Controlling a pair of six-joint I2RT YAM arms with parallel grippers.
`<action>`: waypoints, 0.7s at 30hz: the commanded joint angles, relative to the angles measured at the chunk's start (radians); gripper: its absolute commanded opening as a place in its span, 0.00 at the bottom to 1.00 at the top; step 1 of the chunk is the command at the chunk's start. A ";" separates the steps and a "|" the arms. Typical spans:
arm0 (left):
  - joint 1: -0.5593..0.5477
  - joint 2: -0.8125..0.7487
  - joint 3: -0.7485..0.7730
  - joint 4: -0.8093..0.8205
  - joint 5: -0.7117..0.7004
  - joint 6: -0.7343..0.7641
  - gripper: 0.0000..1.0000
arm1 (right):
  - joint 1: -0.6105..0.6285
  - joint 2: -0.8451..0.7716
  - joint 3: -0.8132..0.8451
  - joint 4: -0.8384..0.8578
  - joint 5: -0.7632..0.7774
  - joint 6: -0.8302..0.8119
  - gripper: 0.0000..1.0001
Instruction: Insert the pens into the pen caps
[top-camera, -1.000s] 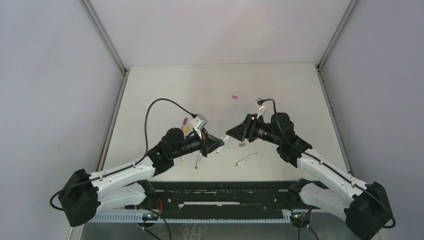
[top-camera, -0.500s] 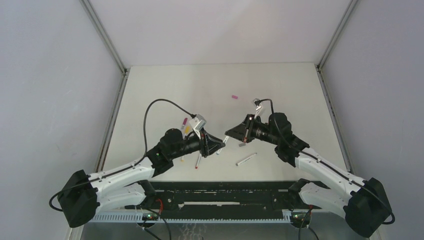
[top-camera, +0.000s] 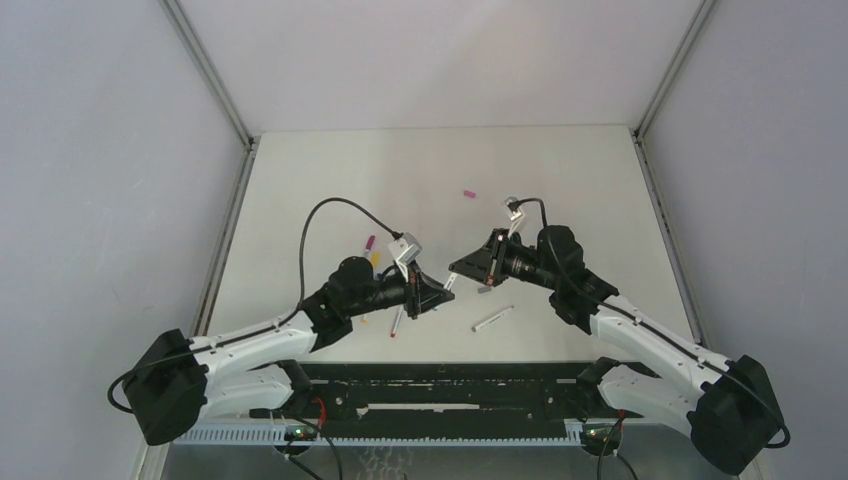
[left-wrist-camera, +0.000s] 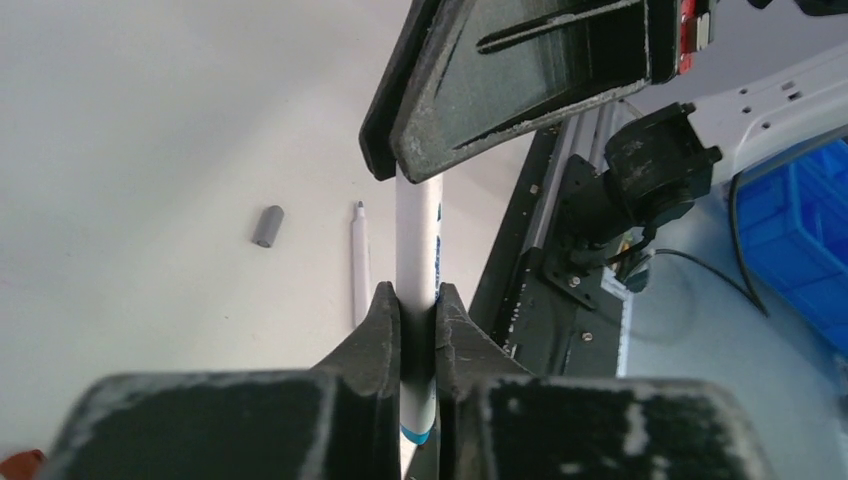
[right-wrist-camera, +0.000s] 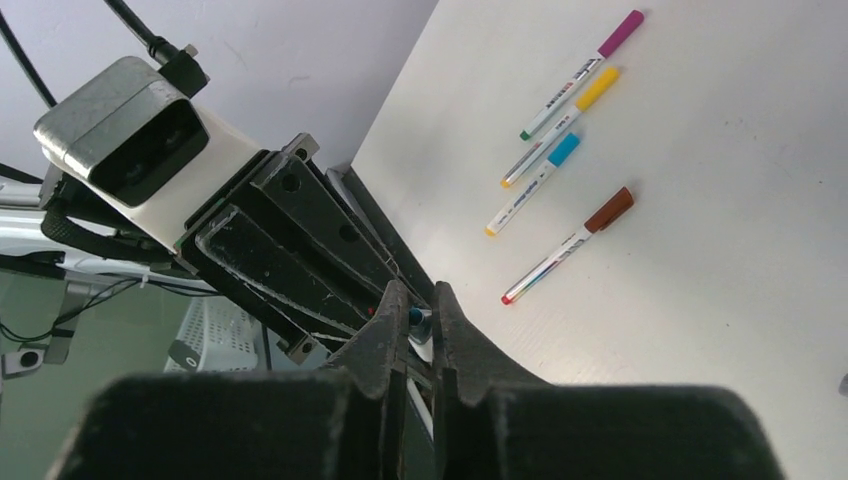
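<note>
My left gripper (left-wrist-camera: 418, 295) is shut on a white pen (left-wrist-camera: 418, 230) with a blue band at its rear end. It holds the pen above the table, pointed at my right gripper (right-wrist-camera: 420, 295). The right gripper is shut on the same pen, and its fingers (left-wrist-camera: 500, 80) cover the pen's front end. In the top view the two grippers are almost tip to tip, left (top-camera: 438, 291) and right (top-camera: 458, 271).
A grey cap (left-wrist-camera: 267, 225) and an uncapped white pen (left-wrist-camera: 359, 262) lie on the table (top-camera: 560, 170) near the grippers. A pink cap (top-camera: 468, 194) lies farther back. Several capped pens lie to the left: magenta (right-wrist-camera: 620, 32), yellow (right-wrist-camera: 598, 88), blue (right-wrist-camera: 562, 150), brown (right-wrist-camera: 608, 210).
The left arm has moved slightly right with the pen. The right gripper has edged left. The two grippers still have a gap between them.
</note>
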 joint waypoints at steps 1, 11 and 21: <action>0.001 -0.004 -0.034 0.042 -0.007 0.022 0.01 | 0.002 -0.004 0.043 -0.011 -0.020 -0.069 0.09; 0.088 -0.178 -0.224 0.122 -0.321 0.159 0.00 | -0.072 0.082 0.077 -0.304 0.183 -0.357 0.57; 0.090 -0.322 -0.282 0.078 -0.403 0.219 0.00 | -0.105 0.366 0.129 -0.270 0.142 -0.459 0.58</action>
